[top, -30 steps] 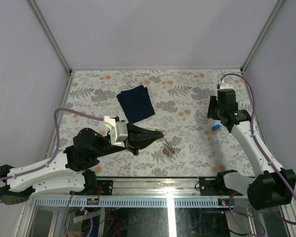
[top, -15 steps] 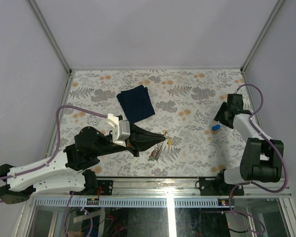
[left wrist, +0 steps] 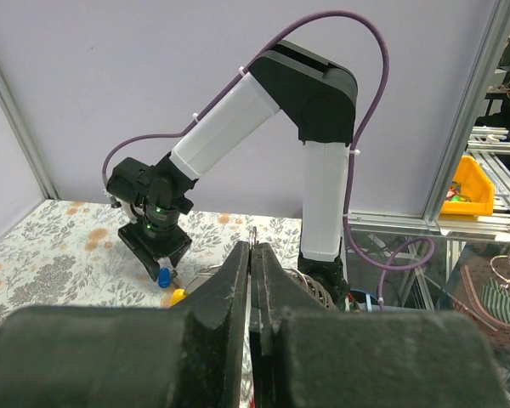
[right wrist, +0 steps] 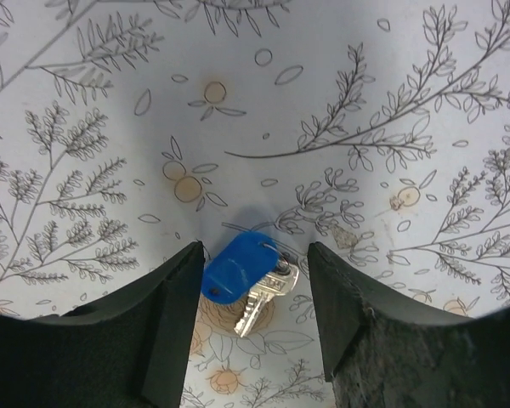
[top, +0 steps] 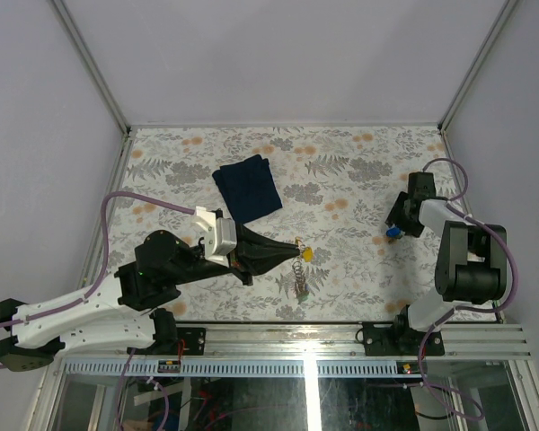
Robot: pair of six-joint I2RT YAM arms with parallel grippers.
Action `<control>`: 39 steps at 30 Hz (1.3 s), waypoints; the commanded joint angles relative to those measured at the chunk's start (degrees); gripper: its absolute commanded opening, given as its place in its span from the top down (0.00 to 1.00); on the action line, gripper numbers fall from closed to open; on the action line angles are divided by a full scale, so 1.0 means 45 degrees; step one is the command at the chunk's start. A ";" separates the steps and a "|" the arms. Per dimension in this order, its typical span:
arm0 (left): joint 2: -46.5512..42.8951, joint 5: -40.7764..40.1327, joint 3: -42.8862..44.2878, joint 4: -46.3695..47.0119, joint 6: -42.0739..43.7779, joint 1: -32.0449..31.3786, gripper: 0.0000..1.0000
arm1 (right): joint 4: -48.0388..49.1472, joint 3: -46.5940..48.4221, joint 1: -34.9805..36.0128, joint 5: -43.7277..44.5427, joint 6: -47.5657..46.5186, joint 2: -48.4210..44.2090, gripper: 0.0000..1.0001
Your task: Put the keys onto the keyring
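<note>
Left side pinches the keyring (left wrist: 252, 231); right side straddles a blue key (right wrist: 238, 265).
The left gripper (top: 290, 246) is clamped on the ring's wire, with a yellow key (top: 304, 253) just beside its tips. Farther off, the right gripper (right wrist: 255, 252) stands spread around the blue key, which lies on the table (top: 341, 180).

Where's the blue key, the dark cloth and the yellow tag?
blue key (right wrist: 238, 265), right wrist view, middle of its blue tag.
cloth (top: 248, 187), top view, middle of the fold.
yellow tag (top: 304, 253), top view, its middle.
</note>
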 commanded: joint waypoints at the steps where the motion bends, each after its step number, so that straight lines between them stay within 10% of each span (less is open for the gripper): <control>1: -0.0221 -0.0326 0.0221 0.0591 0.0073 0.0033 1.00 | 0.0511 0.0703 -0.0049 -0.0020 -0.0161 0.0493 0.42; 24: -0.0168 -0.0214 0.0324 0.0542 -0.0128 0.0035 1.00 | 0.0323 0.0328 -0.0040 -0.1338 -0.0265 -0.0124 1.00; 33: -0.0048 -0.0135 0.0344 0.0612 -0.0216 0.0036 1.00 | 0.0263 -0.0026 -0.0020 -0.1385 -0.0444 -0.1277 0.98; 39: 0.0082 -0.0045 0.0449 0.0601 -0.0226 0.0036 1.00 | 0.0201 -0.0087 -0.0015 -0.0340 -0.0676 -0.1532 0.59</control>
